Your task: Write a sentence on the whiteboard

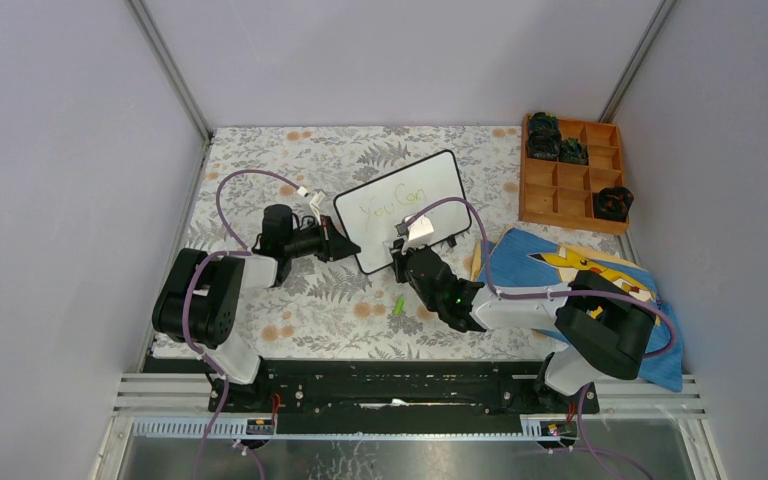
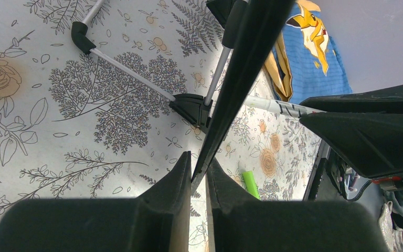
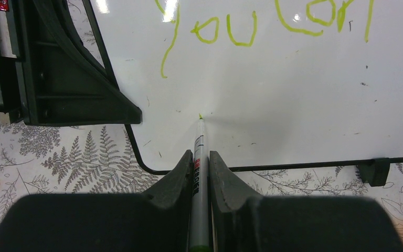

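Observation:
The whiteboard [image 1: 375, 245] stands tilted on its feet mid-table, with "You Can" of the sentence [image 1: 392, 203] on it in light green. My left gripper [image 1: 338, 243] is shut on the board's left edge; the left wrist view shows the black frame [image 2: 241, 63] pinched between the fingers [image 2: 199, 168]. My right gripper [image 1: 407, 262] is shut on a grey marker [image 3: 199, 144]. The marker's green tip touches the whiteboard [image 3: 294, 94] below the "You" of the sentence [image 3: 225, 31], where a tiny green mark shows.
A green marker cap [image 1: 398, 306] lies on the floral tablecloth in front of the board. A wooden compartment tray [image 1: 570, 175] with dark items sits back right. A blue Pikachu cloth [image 1: 535, 262] lies under the right arm. The board's stand legs [image 2: 131, 68] reach behind it.

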Available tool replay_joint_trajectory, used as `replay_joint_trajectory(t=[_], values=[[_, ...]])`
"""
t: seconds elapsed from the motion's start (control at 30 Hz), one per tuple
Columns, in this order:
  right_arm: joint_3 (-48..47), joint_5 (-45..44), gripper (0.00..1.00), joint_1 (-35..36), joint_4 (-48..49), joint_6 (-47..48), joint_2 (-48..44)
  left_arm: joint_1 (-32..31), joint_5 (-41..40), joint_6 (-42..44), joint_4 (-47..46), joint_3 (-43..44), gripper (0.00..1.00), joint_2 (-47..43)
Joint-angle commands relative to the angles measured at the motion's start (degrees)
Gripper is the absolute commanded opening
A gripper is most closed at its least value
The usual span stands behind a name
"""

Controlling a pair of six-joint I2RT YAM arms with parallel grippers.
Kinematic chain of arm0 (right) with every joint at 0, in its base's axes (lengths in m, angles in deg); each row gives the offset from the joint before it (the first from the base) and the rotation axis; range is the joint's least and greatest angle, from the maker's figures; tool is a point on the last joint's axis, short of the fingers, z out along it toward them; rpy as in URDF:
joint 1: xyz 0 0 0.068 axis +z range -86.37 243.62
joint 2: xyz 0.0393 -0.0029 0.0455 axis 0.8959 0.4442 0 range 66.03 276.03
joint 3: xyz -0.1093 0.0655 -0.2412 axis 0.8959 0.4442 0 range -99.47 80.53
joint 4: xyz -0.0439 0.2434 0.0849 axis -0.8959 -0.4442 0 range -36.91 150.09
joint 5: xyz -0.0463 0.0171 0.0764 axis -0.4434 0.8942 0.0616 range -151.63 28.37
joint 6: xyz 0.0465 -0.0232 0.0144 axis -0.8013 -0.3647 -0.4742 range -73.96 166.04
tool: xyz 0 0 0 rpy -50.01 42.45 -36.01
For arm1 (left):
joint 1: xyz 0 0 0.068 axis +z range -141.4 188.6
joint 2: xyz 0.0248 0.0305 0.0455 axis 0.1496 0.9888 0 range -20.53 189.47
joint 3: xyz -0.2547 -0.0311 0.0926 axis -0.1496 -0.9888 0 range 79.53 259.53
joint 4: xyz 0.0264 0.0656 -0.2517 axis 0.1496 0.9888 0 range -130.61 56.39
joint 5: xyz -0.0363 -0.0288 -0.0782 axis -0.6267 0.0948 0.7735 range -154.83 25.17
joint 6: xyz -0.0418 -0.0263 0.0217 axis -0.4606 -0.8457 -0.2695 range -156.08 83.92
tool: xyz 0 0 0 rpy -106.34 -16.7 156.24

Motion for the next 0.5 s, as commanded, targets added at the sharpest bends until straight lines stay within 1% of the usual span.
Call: replay_joint_trajectory(t=[0.0,0.47], values=[[0.6,-0.6,0.00,-0.1,-0.4,-1.2,-0.3,-0.3,-5.3,1.6,4.8,-0.1,0.00,1.0],[1.5,1.3,0.00,-0.1,-3.5,-2.0,-1.0,-0.3,-5.3,1.6,4.7,-0.1,0.00,1.1]])
